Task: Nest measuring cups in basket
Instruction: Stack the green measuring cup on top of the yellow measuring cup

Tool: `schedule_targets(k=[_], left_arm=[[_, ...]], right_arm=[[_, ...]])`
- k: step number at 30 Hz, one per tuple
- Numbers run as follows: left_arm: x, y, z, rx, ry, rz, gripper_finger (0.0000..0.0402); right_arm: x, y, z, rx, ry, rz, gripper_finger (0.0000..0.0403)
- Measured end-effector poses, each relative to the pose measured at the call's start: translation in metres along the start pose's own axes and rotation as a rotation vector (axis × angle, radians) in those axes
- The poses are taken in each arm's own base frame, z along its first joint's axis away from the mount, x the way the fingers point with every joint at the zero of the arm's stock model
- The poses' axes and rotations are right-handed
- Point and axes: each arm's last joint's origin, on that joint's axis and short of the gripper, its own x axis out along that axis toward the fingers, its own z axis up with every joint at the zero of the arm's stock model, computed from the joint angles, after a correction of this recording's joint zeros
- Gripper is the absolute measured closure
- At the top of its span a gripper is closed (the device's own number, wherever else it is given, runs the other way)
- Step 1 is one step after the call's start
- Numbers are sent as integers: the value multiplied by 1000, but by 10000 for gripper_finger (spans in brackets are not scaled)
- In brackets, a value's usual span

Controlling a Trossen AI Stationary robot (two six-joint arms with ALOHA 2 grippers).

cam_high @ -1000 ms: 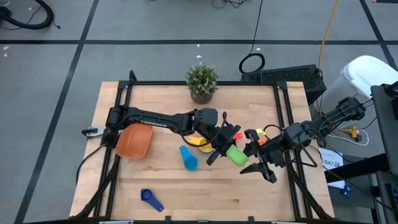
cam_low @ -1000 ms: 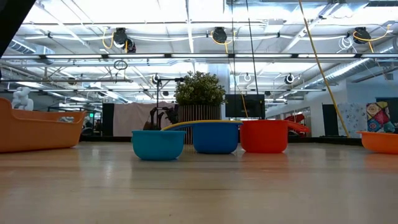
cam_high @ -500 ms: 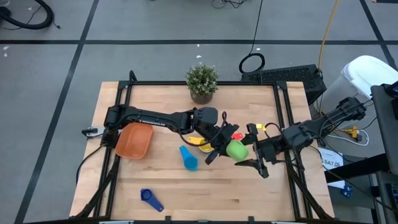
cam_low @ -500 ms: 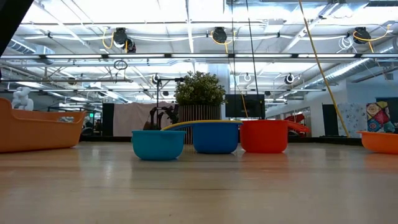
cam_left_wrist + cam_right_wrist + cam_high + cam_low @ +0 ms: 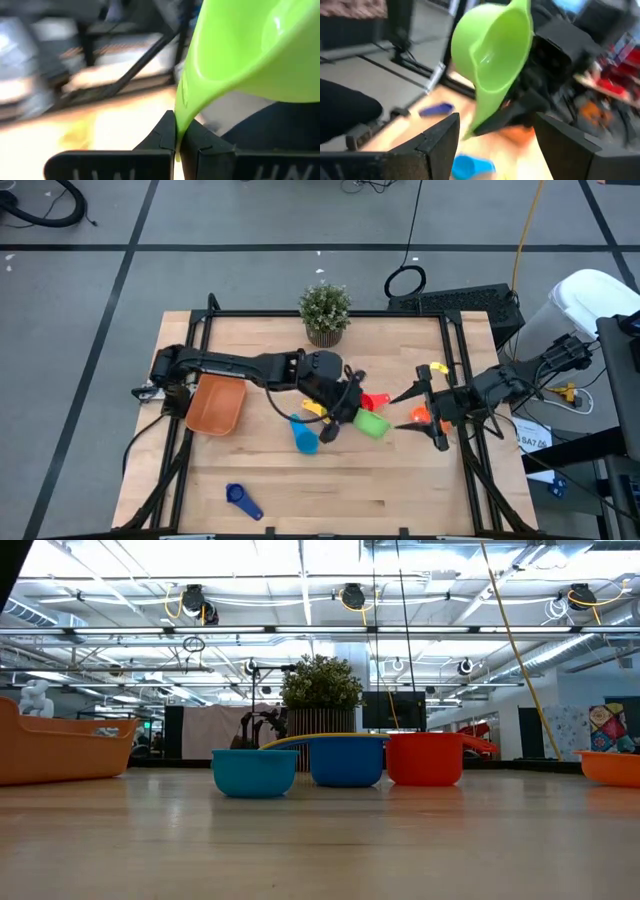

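The small green plastic measuring cup (image 5: pixel 372 424) hangs high above the middle of the wooden table (image 5: pixel 400 490), pinched by its short flat handle in the left gripper (image 5: pixel 347 417), whose fingers are clamped tight on that handle in the left wrist view. At three o'clock from it the right gripper (image 5: pixel 422 409) stands with its fingers spread wide and holds nothing, near the cup but apart from it. A red plastic cup (image 5: pixel 375 399) lies just at twelve o'clock of the green one, a yellow cup (image 5: pixel 316 409) shows partly under the left arm at nine o'clock, and a light blue cup (image 5: pixel 303 434) sits toward eight o'clock. A dark blue flat-handled scoop (image 5: pixel 242 499) lies well apart at seven o'clock. An orange cup (image 5: pixel 420 415) sits by the right gripper. The shallow orange plastic basket (image 5: pixel 215 406) rests at nine o'clock, near the table's edge, with no cup visible inside. By my judgement the nesting has barely begun: every cup seen remains outside the basket.
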Motion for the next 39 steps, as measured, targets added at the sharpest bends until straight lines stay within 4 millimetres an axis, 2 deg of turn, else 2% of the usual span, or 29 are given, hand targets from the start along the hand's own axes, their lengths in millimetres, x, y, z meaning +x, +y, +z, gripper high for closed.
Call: schedule_targets(k=[6,12,14,19,24,30,34,39], left_arm=[[-16,-8,-17,68,316,456,398],[-20,-23,-33,329,629,1057,398],[-16,-27,-42,416,725,1174,398],[1,-38,-59,514,825,1231,398],[26,-47,-93,611,958,1241,398],[40,-53,-119,594,1005,1259,398],[44,-52,-133,552,1003,1307,398],[52,-41,-161,552,1094,1340,398]], right_arm=[[-10,-2,-19,100,213,-127,154],[-5,2,-32,206,341,-173,154],[-2,3,-33,220,352,-175,154],[5,5,-34,252,358,-179,154],[6,5,-35,389,348,-201,154],[7,6,-34,506,340,-196,154],[9,8,-34,537,340,-170,154],[14,9,-35,544,338,-166,154]])
